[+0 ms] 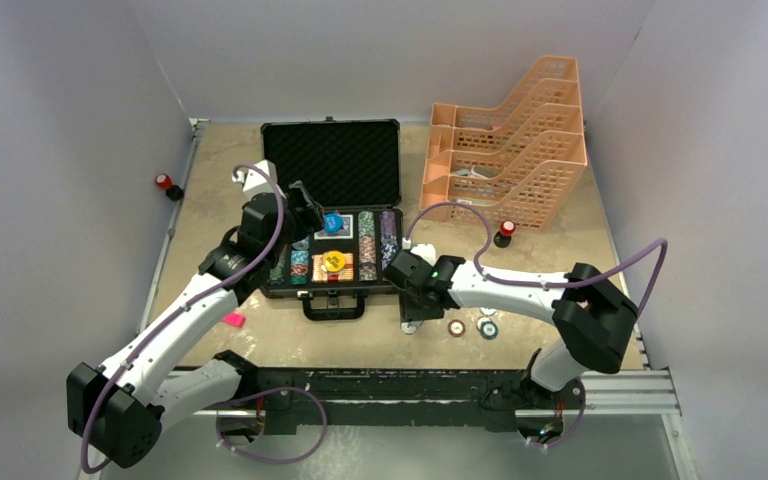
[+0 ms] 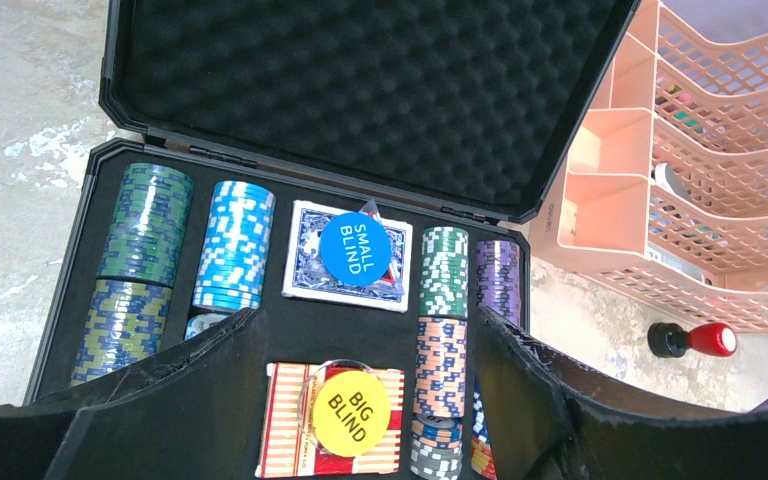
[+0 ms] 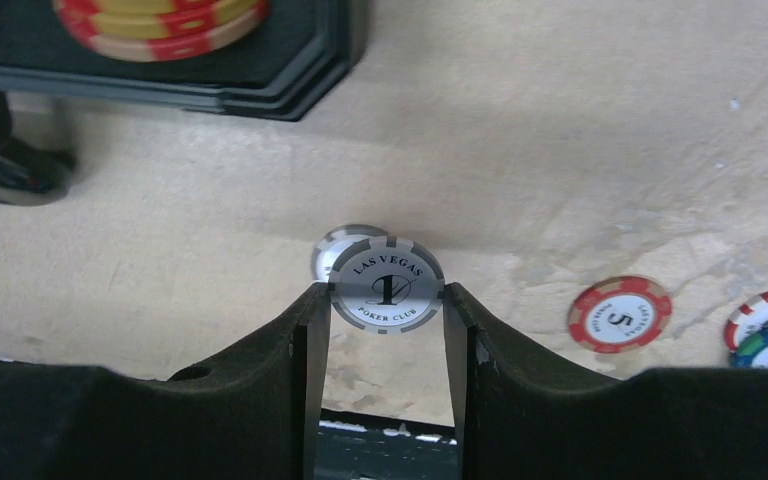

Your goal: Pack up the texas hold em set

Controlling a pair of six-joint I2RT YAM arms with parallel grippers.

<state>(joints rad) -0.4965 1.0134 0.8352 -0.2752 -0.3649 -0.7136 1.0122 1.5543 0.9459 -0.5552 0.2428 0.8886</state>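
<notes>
Grey-and-white chip (image 3: 387, 283) sits pinched edge-on in the right claw (image 3: 385, 305), low over the desk (image 3: 580, 120) near its near edge, beside the open briefcase (image 1: 332, 160). To do this well, I would lift straight up, hold the pinch firm, then lay it flat on a matching stack. Over the briefcase the left claw (image 2: 367, 318) hangs wide and empty. A red chip (image 3: 619, 314) lies nearby.

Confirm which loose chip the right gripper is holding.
The grey-and-white "1" chip, pinched in the right gripper; the red "5" chip lies untouched on the table.
</notes>
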